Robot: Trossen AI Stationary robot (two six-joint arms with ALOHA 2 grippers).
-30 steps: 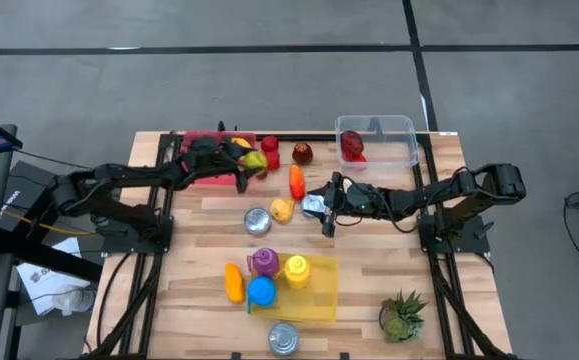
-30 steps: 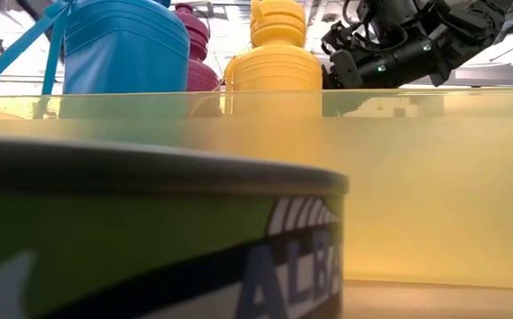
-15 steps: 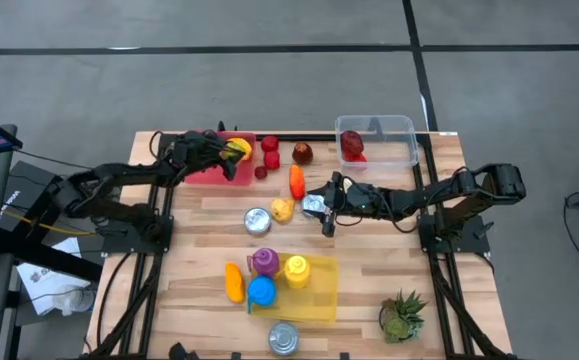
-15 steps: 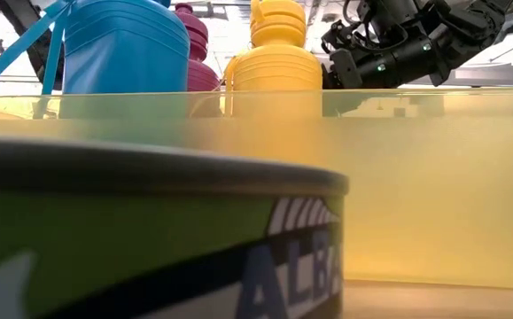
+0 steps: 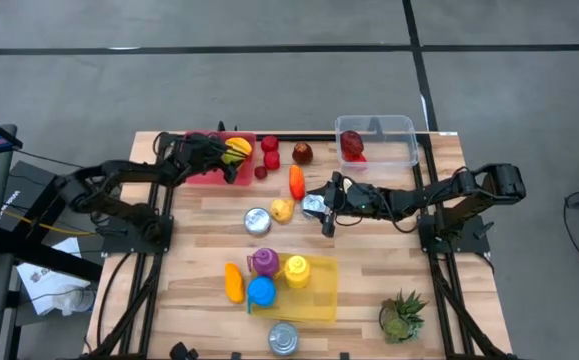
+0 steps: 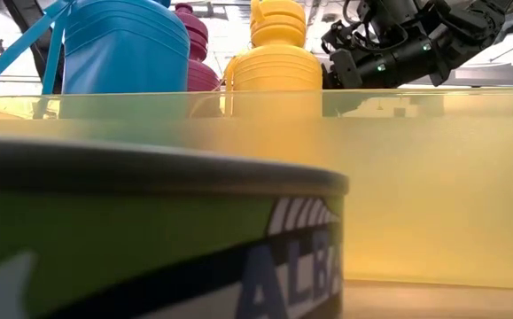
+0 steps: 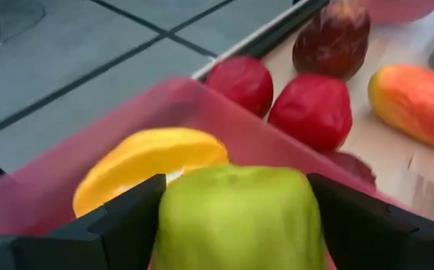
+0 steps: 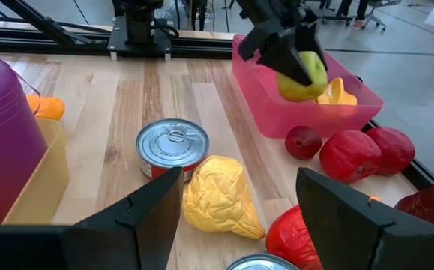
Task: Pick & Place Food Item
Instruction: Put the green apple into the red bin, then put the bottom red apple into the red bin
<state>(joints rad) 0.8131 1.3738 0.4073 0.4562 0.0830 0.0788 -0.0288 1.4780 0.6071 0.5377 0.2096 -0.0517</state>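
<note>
Grey floor tiles with dark seams surround the wooden worktop (image 5: 369, 270), which sits between the two arm bases. Since a second ago the left claw (image 5: 231, 157) has pulled back from the red fruits toward the far left corner and now sits over the pink bin (image 5: 201, 172), with the green fruit (image 7: 239, 217) between its fingers (image 7: 119, 225) and a yellow piece (image 7: 145, 161) lying in the bin just behind it. From the right wrist view the fruit hangs above the bin rather than resting in it, the claw pinching it from both sides. The right claw (image 5: 324, 210) has not moved at all; it waits mid-worktop with its fingers (image 8: 145, 214) spread, holding nothing, a yellow crumpled item (image 5: 282, 209) and a small tin (image 5: 257, 221) lying in front of it.

Room is tight along the far edge: red fruits (image 5: 270, 152) lie just beside the bin, a dark red one (image 5: 302, 153) and an orange fruit (image 5: 296, 181) next to them, then the clear tub (image 5: 409, 140) at the far right corner with a red item inside. Near the front edge sit a yellow tray (image 5: 319, 300) with coloured bottles (image 5: 262, 290), a can (image 5: 283, 338) and a small plant (image 5: 401, 315). Bare wood lies open on the left side below the bin and between the right arm and the plant.
</note>
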